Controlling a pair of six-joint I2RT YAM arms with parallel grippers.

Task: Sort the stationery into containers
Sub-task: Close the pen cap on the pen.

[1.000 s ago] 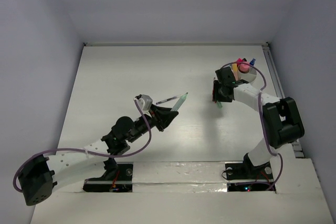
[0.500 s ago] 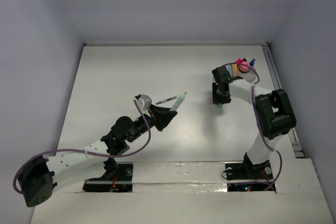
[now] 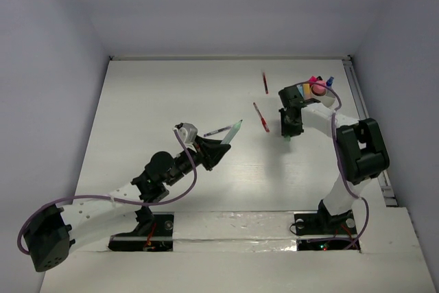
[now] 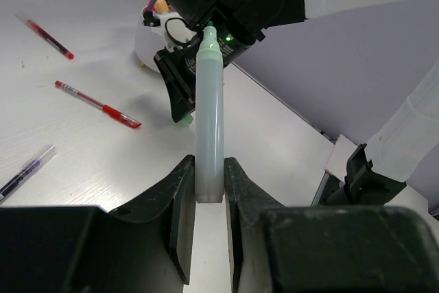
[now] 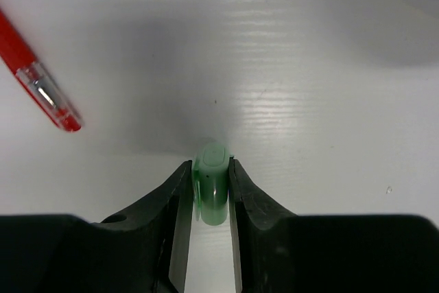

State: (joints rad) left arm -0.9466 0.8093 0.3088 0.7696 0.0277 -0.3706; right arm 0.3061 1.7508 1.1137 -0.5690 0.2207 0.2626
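Note:
My left gripper [image 3: 218, 149] is shut on a pale-green marker [image 3: 235, 131], which it holds above the table pointing toward the right arm. In the left wrist view the marker [image 4: 209, 114] stands up between the fingers [image 4: 180, 190]. My right gripper [image 3: 287, 130] is shut on a small green cap [image 5: 212, 186], pointed down close over the table. The white cup [image 3: 322, 99] behind it holds pink, orange and blue markers. It also shows in the left wrist view [image 4: 146, 40].
Two red pens [image 3: 265, 82] [image 3: 260, 116] lie on the table left of the right gripper. A thin grey pen [image 3: 217, 130] lies by the left gripper. The table's right rail [image 3: 360, 101] runs just past the cup.
Two red pens now lie on the table left of the right gripper; they did not show before. The right arm has shifted slightly; the left gripper has barely moved.

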